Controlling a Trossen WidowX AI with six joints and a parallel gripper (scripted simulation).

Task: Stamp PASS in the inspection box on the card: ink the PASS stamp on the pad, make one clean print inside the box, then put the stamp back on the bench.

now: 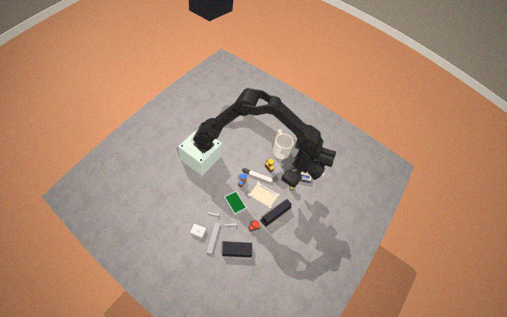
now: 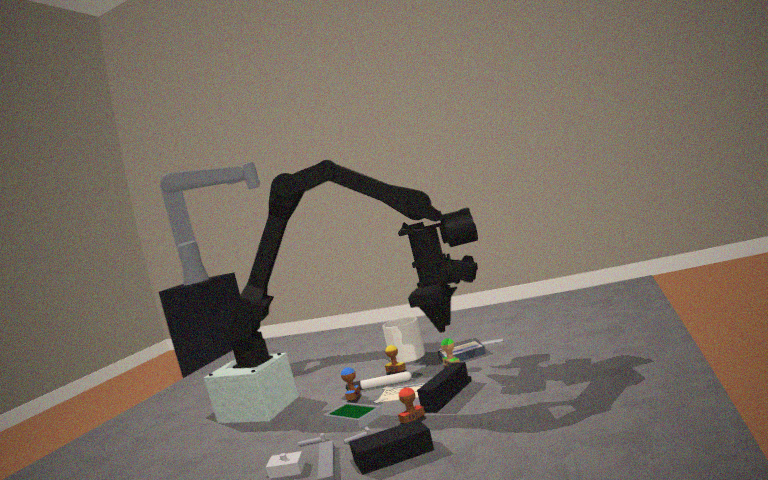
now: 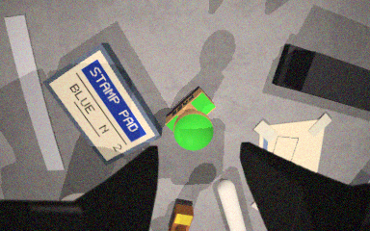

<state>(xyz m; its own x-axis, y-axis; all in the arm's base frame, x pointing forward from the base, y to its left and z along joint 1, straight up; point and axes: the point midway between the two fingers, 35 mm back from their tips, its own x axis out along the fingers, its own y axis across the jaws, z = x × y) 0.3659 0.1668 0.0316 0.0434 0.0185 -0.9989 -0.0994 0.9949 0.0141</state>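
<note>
My gripper is open and empty, pointing down above the green-knobbed stamp, which stands upright; its lettering is too small to read. The cream card lies taped down, with a box outline in the wrist view. The open green ink pad lies beside it. Other stamps stand around: red, blue and yellow.
A tin marked STAMP PAD BLUE lies close to the green stamp. A white mug and a marker are near. One black block lies beside the card, another farther off.
</note>
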